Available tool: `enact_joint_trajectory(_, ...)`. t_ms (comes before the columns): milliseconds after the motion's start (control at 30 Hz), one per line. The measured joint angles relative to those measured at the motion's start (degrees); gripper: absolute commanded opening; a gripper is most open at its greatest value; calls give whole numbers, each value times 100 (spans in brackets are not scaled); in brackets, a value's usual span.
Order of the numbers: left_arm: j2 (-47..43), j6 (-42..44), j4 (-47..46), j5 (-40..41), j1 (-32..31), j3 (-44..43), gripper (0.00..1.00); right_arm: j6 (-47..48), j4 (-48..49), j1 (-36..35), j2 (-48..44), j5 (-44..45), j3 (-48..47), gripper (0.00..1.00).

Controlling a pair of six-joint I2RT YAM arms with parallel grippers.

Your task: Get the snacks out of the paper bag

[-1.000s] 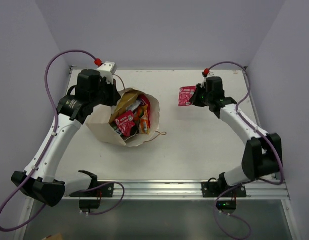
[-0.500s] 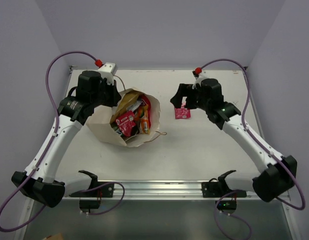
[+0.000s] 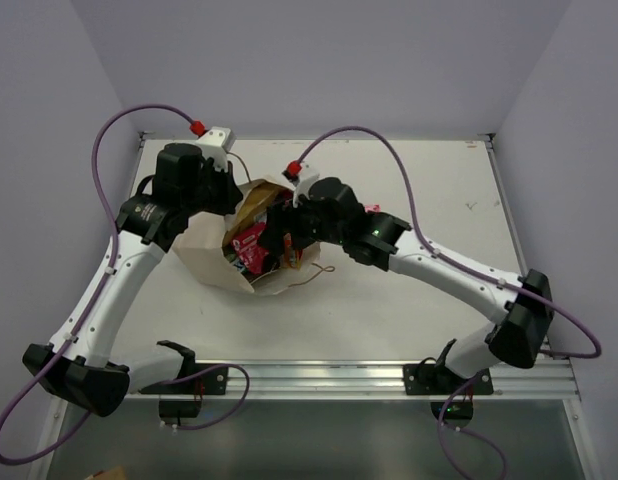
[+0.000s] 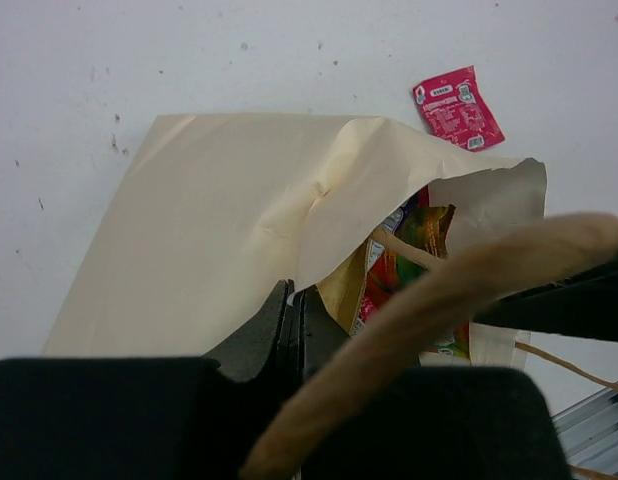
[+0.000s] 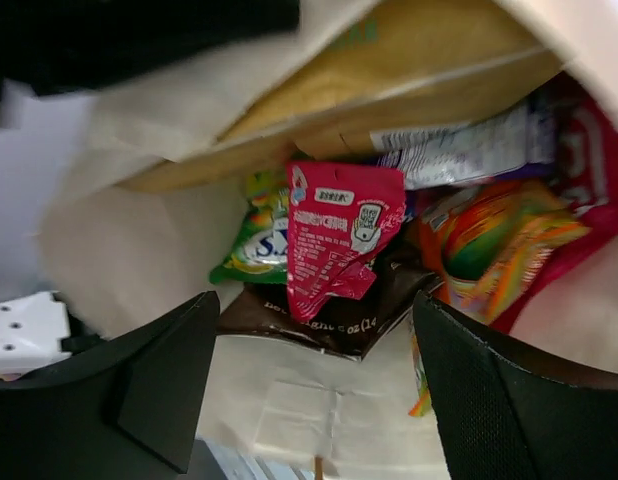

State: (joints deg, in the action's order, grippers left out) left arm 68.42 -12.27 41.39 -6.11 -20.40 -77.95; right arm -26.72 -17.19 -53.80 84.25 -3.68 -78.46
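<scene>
White table (image 3: 439, 190) – flecked with dark specks – lavender walls (image 3: 319, 60), metal rail (image 3: 319, 377) along its near edge

Right tool (image 3: 276, 237) over paper bag (image 3: 202, 256) mouth

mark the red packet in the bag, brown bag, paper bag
red packet (image 5: 334, 240): right wrist view, front face
brown bag (image 5: 324, 322): right wrist view, lower edge
paper bag (image 4: 214, 220): left wrist view, outer side
</scene>
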Motion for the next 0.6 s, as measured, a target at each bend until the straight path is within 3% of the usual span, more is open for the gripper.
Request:
enact_joint_trajectory(200,-20,-9,-13,-2,-2,9,0,-136,-2,-173,1016,103,-153,77)
enact_joint_trajectory(300,-24,-15,-22,-26,-2,46,0,-190,59,-179,1276,111,-258,69)
enact_joint_trajectory(400,-31,-20,-33,-70,-2,96,0,-216,192,-179,1362,120,-264,56)
enact_joint_trajectory(433,-31,-20,-33,-74,-4,98,0,-221,221,-179,1370,120,-264,46)
enact_joint_trajectory(533,-33,-17,-57,-76,-4,101,0,-208,267,-179,1373,136,-264,31)
enact_joint_trajectory(600,-33,-20,-63,-83,-4,109,0,-170,326,-179,1370,157,-264,15)
